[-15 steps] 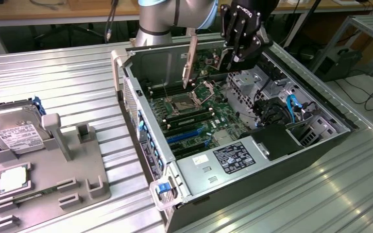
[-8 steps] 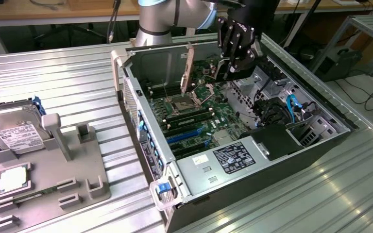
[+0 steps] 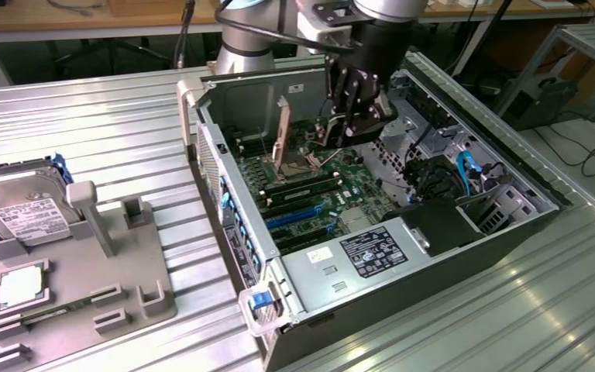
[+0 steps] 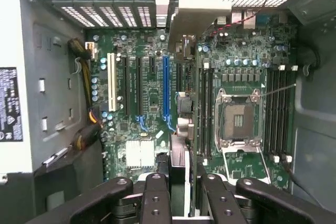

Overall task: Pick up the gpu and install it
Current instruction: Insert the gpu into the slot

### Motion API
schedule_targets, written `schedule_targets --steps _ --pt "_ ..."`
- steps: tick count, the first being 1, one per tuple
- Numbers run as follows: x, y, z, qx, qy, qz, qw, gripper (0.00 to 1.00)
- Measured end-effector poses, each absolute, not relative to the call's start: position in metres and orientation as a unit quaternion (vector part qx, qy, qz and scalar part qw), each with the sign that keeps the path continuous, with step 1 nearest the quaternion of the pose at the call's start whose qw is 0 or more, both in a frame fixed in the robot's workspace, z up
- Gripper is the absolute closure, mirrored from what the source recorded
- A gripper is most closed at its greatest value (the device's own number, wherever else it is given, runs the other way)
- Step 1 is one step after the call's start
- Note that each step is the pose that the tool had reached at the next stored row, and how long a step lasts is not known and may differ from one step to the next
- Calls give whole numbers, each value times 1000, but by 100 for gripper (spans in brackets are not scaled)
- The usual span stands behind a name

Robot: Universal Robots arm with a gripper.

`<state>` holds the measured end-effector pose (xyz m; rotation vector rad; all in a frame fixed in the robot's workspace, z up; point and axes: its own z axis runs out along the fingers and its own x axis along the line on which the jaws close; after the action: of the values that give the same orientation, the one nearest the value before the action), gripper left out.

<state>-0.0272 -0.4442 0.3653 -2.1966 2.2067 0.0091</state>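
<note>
Black gripper (image 4: 181, 195) clamps the gpu (image 4: 178, 161) edge-on, hanging straight beneath it inside the computer case (image 3: 238, 105), its long axis parallel to the motherboard's (image 4: 149, 103) blue slot (image 4: 166, 87).

Bright even light, soft shadows

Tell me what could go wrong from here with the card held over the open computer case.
1. The fingers hold the gpu edge-down above the motherboard. If it descends off-line from a slot, its edge may strike board parts.
2. The open CPU socket lies close beside the card; drifting that way could damage it.
3. The silver bracket end could catch the vented rear slot covers.
</note>
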Motion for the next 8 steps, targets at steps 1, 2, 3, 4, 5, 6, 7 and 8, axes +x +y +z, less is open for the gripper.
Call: schedule_targets --steps 1,2,3,4,5,6,7,8 --pt "-29 -442 361 -705 709 3 14 72" --pt "-29 -441 357 -706 708 3 14 72" --pt "-29 -441 355 -706 708 1 12 72" --pt "-29 -441 354 -706 708 -4 7 72" --pt "-29 -441 354 -706 708 -10 1 72" --pt "-29 -441 352 -706 708 -12 0 72" --pt "-32 -441 349 -706 708 -11 1 72" --pt "-33 -441 347 -706 708 -7 5 72"
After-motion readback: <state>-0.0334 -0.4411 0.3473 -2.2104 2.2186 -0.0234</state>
